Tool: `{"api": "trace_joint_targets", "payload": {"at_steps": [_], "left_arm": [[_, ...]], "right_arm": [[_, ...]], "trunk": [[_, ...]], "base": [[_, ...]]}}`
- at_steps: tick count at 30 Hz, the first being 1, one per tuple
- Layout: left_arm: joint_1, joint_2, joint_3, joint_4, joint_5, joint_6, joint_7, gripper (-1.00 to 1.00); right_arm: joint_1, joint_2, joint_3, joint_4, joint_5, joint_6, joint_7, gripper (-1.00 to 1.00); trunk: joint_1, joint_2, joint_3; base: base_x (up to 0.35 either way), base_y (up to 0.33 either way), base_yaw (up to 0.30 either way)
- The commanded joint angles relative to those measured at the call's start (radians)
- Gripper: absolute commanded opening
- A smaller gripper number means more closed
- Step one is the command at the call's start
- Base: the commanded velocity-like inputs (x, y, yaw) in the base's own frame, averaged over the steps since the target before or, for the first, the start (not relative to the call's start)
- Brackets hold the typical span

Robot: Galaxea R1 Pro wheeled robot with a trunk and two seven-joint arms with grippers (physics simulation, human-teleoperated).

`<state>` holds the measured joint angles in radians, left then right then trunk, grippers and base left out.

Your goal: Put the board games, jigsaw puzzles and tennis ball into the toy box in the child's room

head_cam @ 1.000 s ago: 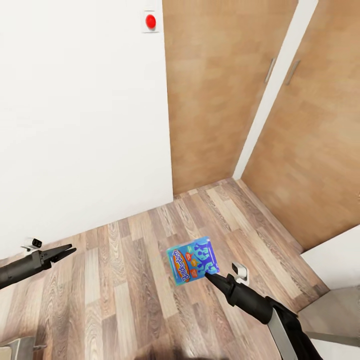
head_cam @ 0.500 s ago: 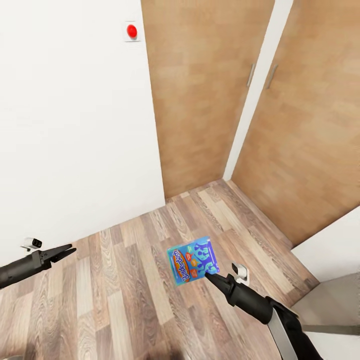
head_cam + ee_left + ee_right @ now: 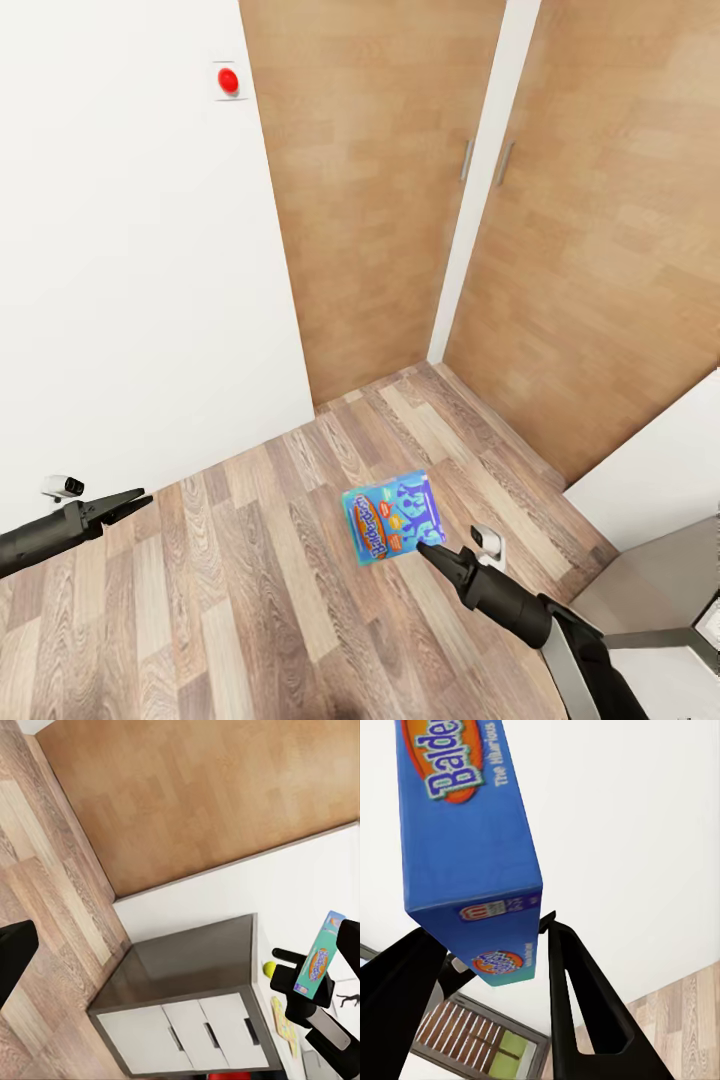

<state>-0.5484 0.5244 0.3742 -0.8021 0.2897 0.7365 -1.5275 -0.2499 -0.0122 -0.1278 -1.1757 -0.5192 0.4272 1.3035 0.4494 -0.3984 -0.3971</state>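
My right gripper [image 3: 425, 546] is shut on the lower corner of a blue board game box [image 3: 390, 525] and holds it upright above the wooden floor. The right wrist view shows the box [image 3: 465, 832] clamped between two black fingers [image 3: 585, 1005]. In the left wrist view the same box [image 3: 319, 956] hangs in the right gripper, and a small yellow-green tennis ball [image 3: 268, 969] lies just beyond it. My left gripper [image 3: 130, 503] hovers low at the left with its fingers apart and nothing between them. The toy box is out of view.
Wooden wardrobe doors [image 3: 400, 200] fill the corner ahead. A white wall [image 3: 130, 280] with a red button [image 3: 228, 79] stands on the left. A grey cabinet [image 3: 650, 600] with white drawers [image 3: 187, 1027] sits at the lower right.
The camera has swung, so the wall, button and doors slid leftwards in the picture and the grey cabinet came further in. Both arms hold their poses, and the box stays gripped.
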Motion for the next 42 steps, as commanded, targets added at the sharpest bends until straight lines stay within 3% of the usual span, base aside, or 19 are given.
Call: {"api": "trace_joint_targets", "payload": {"at_steps": [1, 21, 30, 36, 42], "left_arm": [[0.000, 0.000, 0.000, 0.000, 0.000, 0.011, -0.004, 1.00], [-0.001, -0.002, 0.000, -0.002, 0.000, 0.011, -0.005, 1.00], [0.000, -0.003, 0.000, -0.002, 0.000, 0.009, -0.005, 1.00], [0.000, -0.007, 0.000, -0.002, 0.000, 0.009, -0.005, 1.00], [-0.001, -0.013, -0.004, -0.014, 0.000, -0.020, -0.005, 1.00]], "right_arm": [[0.003, 0.000, -0.001, 0.000, -0.004, 0.010, 0.003, -1.00], [0.009, 0.000, -0.005, -0.003, -0.004, 0.011, 0.023, -1.00], [0.017, 0.000, -0.078, -0.004, -0.003, 0.011, 0.100, -1.00], [0.043, 0.000, -0.150, -0.047, -0.002, 0.020, 0.153, -1.00], [0.071, 0.000, -0.167, -0.095, -0.002, 0.027, 0.160, -1.00]], "trunk": [[0.001, -0.002, 0.000], [0.001, -0.002, 0.031], [0.001, -0.002, 0.045], [0.001, -0.002, 0.055], [0.001, -0.002, 0.064]], "base": [[0.000, 0.000, -0.154], [0.000, 0.000, -0.154], [0.000, 0.000, -0.154], [0.000, 0.000, -0.154], [0.000, 0.000, -0.154]]}}
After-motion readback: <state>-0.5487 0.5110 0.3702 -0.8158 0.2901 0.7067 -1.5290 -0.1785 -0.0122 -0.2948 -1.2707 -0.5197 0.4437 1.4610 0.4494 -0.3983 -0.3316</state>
